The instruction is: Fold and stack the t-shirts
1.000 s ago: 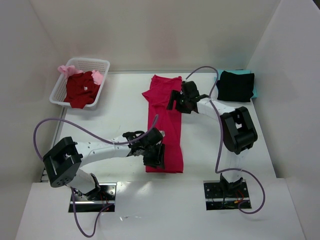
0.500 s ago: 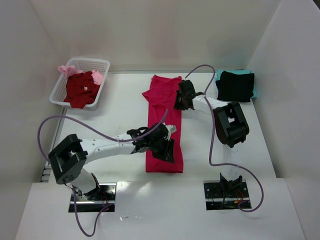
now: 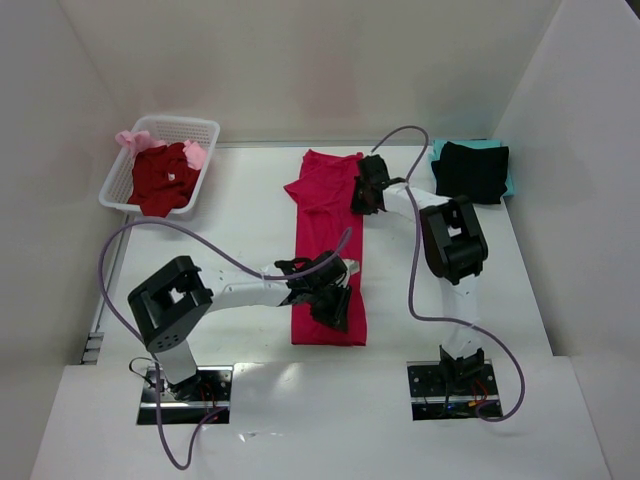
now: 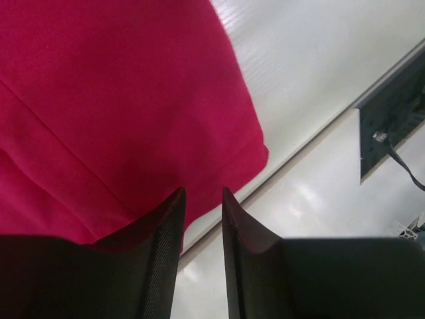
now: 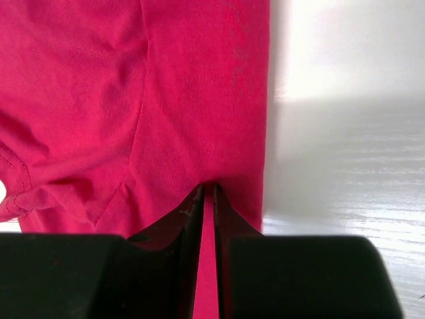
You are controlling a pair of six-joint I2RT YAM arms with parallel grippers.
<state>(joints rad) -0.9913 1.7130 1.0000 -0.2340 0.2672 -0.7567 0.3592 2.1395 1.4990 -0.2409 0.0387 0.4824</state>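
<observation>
Now in hand: the end-to-end fold of the pink t-shirt [image 3: 325, 225], which lies in a long strip from 12 to 6 at mid-table.
Left gripper [image 3: 335, 302]: at the strip's 5 o'clock corner, jaws narrow. I cannot tell whether it has caught the cloth.
Right gripper [image 3: 366, 190]: at the 1 o'clock edge, pinched on the shirt.
Next move: I reckon I need both grips sure, then lift one end over the other.

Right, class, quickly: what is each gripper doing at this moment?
Left gripper: open, jaws narrowly apart at the hem of the crimson-pink t-shirt, nothing gripped.
Right gripper: shut on the same shirt's edge.
</observation>
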